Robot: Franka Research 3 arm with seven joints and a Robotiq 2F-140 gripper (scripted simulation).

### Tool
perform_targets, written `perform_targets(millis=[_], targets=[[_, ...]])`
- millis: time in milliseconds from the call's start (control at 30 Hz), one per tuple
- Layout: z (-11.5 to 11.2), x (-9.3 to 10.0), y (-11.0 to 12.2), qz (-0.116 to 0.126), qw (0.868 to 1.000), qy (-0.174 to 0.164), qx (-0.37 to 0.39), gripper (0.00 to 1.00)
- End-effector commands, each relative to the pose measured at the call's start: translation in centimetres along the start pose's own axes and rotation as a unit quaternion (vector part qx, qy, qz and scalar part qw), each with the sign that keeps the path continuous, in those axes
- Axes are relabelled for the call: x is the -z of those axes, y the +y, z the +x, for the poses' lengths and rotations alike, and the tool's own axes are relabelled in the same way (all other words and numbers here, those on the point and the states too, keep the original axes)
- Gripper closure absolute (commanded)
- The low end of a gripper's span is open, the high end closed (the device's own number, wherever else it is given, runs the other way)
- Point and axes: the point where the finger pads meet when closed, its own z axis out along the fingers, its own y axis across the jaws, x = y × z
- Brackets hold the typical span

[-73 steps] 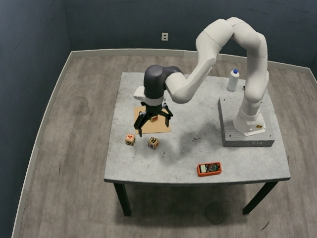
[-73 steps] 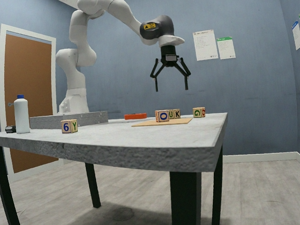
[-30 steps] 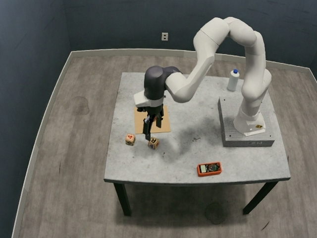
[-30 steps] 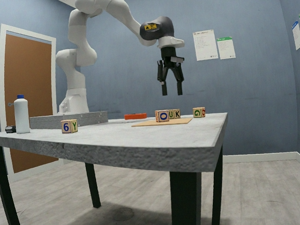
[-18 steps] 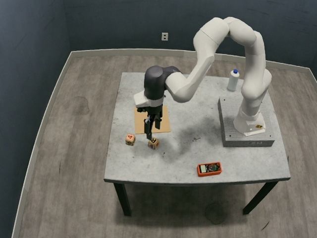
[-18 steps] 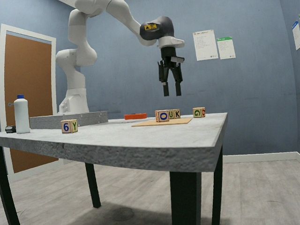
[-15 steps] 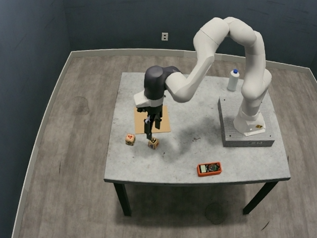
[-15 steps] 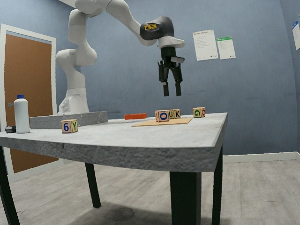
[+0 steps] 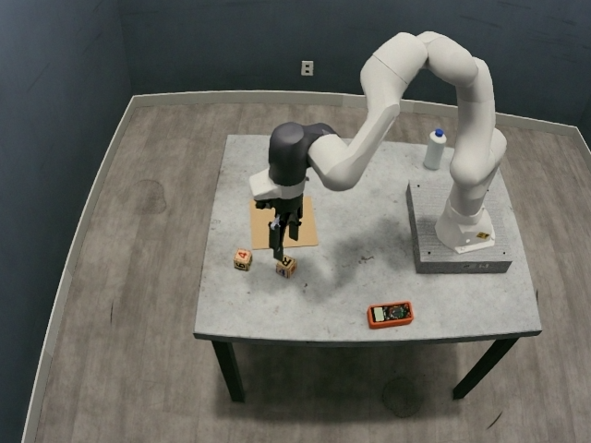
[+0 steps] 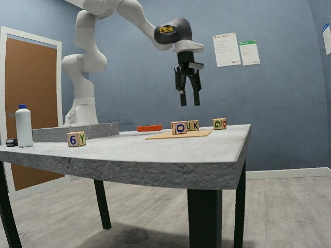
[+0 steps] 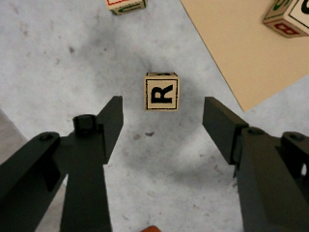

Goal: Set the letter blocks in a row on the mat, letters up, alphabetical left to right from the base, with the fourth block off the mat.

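A block with R on top point(image 9: 286, 266) point(image 10: 192, 125) point(image 11: 161, 91) stands on the table just off the tan mat point(image 9: 259, 233) point(image 10: 165, 136) point(image 11: 241, 53). My gripper point(image 9: 286, 249) point(image 10: 190, 102) point(image 11: 163, 110) hangs well above it, half open and empty, with a finger to each side. A block with 4 on top point(image 9: 243, 259) point(image 10: 219, 123) point(image 11: 126, 5) stands off the mat nearby. Another block point(image 10: 179, 127) point(image 11: 289, 16) stands on the mat; the arm hides it in the top view. A fourth block, showing 6 and Y point(image 10: 76, 139), stands far off near the opposite table edge.
An orange multimeter point(image 9: 389, 314) point(image 10: 149, 128) lies near the table's front edge. A white bottle point(image 9: 434, 149) point(image 10: 23, 125) stands beside the grey pedestal point(image 9: 429, 214) point(image 10: 101, 129) that carries the arm's base.
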Motion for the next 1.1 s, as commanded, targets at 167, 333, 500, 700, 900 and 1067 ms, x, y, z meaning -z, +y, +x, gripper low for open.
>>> perform_targets(millis=[167,333,500,700,900,1067], targets=[[0.0,-0.1,0.1,-0.001,1.000,-0.001,0.003,0.45],[0.0,-0.3,0.1,-0.001,1.000,-0.001,0.003,0.45],[0.0,-0.8,0.1,-0.001,1.000,-0.001,0.003,0.45],[0.0,-1.3,0.1,-0.001,1.000,-0.001,0.003,0.45],[0.0,-2.2,0.1,-0.001,1.000,-0.001,0.003,0.45],[0.0,-3.0,0.1,-0.001,1.000,-0.001,0.003,0.45]])
